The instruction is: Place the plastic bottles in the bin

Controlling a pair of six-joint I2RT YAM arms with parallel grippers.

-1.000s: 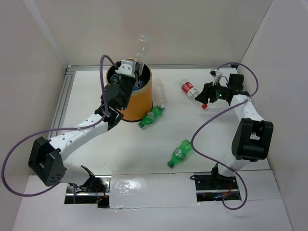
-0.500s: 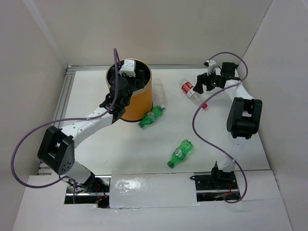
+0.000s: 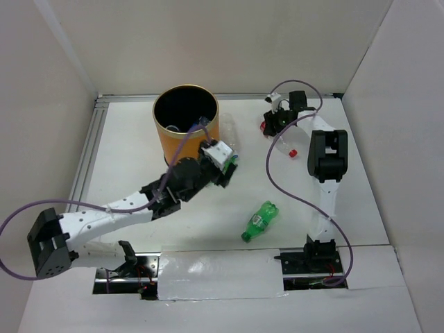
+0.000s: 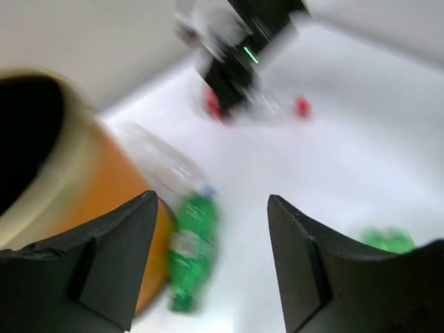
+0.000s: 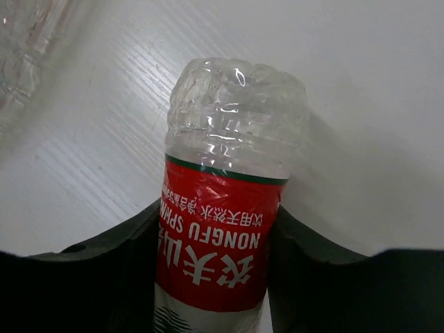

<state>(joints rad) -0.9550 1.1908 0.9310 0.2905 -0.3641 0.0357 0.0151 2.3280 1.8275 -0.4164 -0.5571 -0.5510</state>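
Note:
The orange bin [image 3: 186,142] [image 4: 104,201] stands at the back left, its inside black. A clear bottle [image 3: 229,134] [image 4: 158,158] and a green bottle [image 4: 189,251] lie against its right side. My left gripper [image 3: 225,165] [image 4: 211,202] hovers open high above the table, nothing between its fingers. A second green bottle [image 3: 260,220] [image 4: 388,239] lies nearer the front. At the back right the red-labelled bottle [image 3: 277,136] [image 5: 236,104] lies on the table, red cap [image 3: 293,152] toward the front. My right gripper [image 3: 272,125] [image 5: 217,229] is shut on its label.
White walls close in the table on the left, back and right. A metal rail [image 3: 94,142] runs along the left edge. Purple cables loop off both arms. The upright right arm [image 3: 326,156] stands just right of the red-labelled bottle. The clear bottle [image 5: 28,41] by the bin lies to its left.
My left gripper opened over the bin, came out and swung down-right over the green bottle. The right gripper moved back-left onto the red-labelled bottle and closed on it.

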